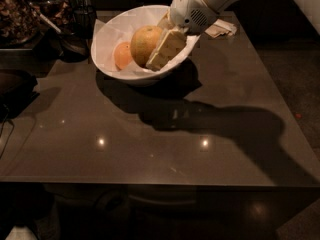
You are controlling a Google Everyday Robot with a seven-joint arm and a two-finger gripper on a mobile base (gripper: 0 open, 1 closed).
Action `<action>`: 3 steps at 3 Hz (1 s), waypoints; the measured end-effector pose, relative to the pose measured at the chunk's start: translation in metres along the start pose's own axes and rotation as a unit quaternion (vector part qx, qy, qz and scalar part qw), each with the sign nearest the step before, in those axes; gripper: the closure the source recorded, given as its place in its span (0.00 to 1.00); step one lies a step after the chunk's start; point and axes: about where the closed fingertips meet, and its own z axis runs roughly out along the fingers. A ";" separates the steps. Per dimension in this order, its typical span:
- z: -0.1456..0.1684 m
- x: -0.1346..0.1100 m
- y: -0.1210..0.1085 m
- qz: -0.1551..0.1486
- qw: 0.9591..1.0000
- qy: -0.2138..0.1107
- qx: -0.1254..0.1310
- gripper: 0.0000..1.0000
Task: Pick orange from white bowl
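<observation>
1. Camera view, gripper [156, 53] inside the white bowl [111, 73]; its near finger [167, 45] lies flat on the orange [144, 43]; the far finger is hidden behind the fruit; the hold reads as a pinch across it.
2. Orange: just left of the visible finger, touching it, over the crinkled paper lining [107, 43].
3. Redder fruit [122, 55]: beyond the orange, on the side away from the finger, close beside it.
4. Handling, as judged: firm, moderately heavy, dull skin giving fair friction; roundness invites rolling; best held across its widest girth, pads opposed.
</observation>
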 end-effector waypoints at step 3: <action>-0.017 0.010 0.065 0.059 0.997 0.003 0.040 1.00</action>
